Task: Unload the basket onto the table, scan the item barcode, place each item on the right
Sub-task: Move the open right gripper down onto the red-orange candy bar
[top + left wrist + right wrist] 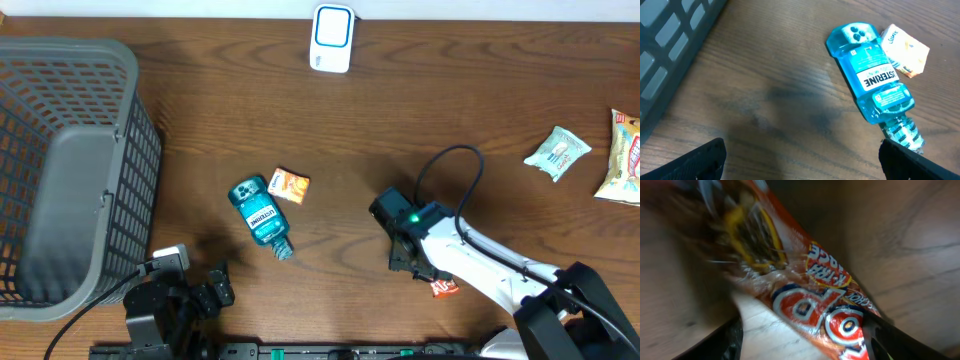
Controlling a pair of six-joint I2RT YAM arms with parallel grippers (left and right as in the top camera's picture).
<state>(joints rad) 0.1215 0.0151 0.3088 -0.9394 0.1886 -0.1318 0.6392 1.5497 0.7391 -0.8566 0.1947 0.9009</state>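
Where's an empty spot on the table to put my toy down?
The biggest bare wood lies between the white scanner, the mouthwash bottle and the snack packets at the right. A narrower strip runs between the basket and the bottle. It is crowded by the bottle, with an orange packet right beside it, and around the right arm near the front edge.

Table [400, 120]: dark wood grain, smooth, low satin sheen. Basket [60, 80] at 9 o'clock — grey moulded plastic lattice, matt. Mouthwash bottle [867, 75]: clear blue plastic, glossy, smooth printed label. Small orange packet [905, 47] at its 1 o'clock: shiny wrap. Snack wrapper [815, 295] — crinkled red-orange film, very glossy, partly see-through. Barcode scanner [332, 37] at 12 o'clock: white gloss plastic. Pale green pouch [557, 153] and yellow-red bag [625, 158] at 3 o'clock: wrinkled film.
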